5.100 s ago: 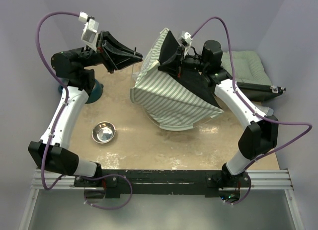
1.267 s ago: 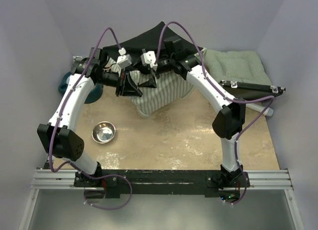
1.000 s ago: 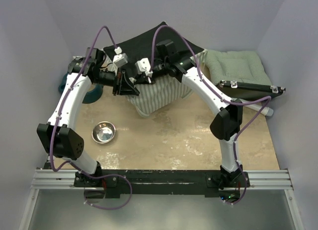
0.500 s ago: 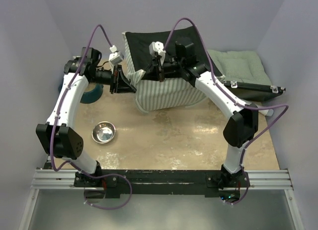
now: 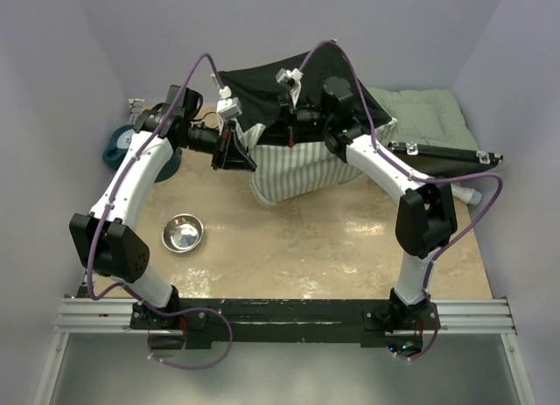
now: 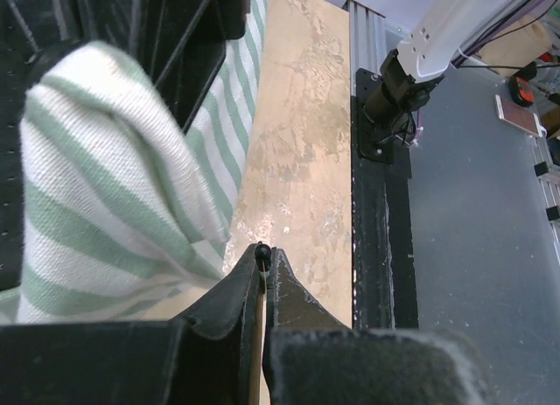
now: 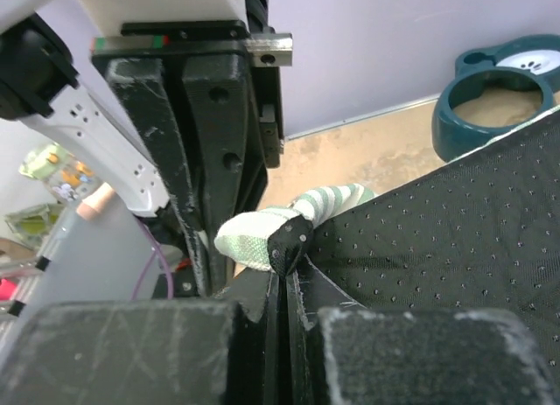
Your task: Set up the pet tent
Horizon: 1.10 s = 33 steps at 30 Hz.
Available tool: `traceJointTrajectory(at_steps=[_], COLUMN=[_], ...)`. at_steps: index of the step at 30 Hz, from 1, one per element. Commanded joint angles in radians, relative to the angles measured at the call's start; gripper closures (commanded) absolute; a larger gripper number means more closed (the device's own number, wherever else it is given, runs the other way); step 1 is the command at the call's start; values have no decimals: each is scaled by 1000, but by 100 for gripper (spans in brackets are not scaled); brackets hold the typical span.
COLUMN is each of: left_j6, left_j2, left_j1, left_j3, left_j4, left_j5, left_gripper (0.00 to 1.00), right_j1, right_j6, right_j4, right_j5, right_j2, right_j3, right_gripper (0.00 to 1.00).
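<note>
1. Far left: a teal dish [image 5: 116, 148] stands at the counter [image 5: 332, 247] edge, and a steel bowl [image 5: 182, 233] lies nearer the bases. Both are apart from the work.
2. Left claw [image 5: 238, 156]: jaws pressed almost together. Its wrist view shows a small black tip between the fingertips, with striped cloth bunched just beside them. Judged to be pinching a thin tent pole by its black-tipped end.
3. Pet tent: far middle of the counter, between both claws. The black dotted panel faces up and the striped wall faces the bases. Whether the lower edge rests on the counter cannot be told.
4. Right claw [image 5: 287, 129]: jaws closed on a striped fold and a black knob at the tent's upper edge. Gripping the tent there probably serves to fit the pole into it.
5. Right: a green cushion [image 5: 424, 116] lies just beside the tent.
6. Markings: no legible writing or brand.
</note>
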Motion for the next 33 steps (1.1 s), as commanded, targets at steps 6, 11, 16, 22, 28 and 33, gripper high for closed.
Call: traceJointTrajectory(at_steps=[6,11,16,22,28,33], left_j6=[-78,-60,-66,-78,-95,-85], left_j2=[57,77,92,114,121,137], left_j1=[-10,-42,-70,-70,-70,-93], left_j3=[-68,-37,-45,-31,-22,3], left_j4=[-82,-97,-96,-91,-76,-90], left_j5=[-105,-122,-138,-128,-133,-153], left_gripper=[100,100,100,100,100,100], right_j1=[-38,-38,-38,-38,-38,-35], right_j6=[399,495,535,566,552,548], right_j4=[455,502,513,550,548,541], right_j5=[30,82,115,116,113,116], right_j2=[-97,-96,-97,-105,-119,-110], right_j3=[-37,-66,-75,-89,-109,-106], right_gripper=[100,100,100,100,100,100])
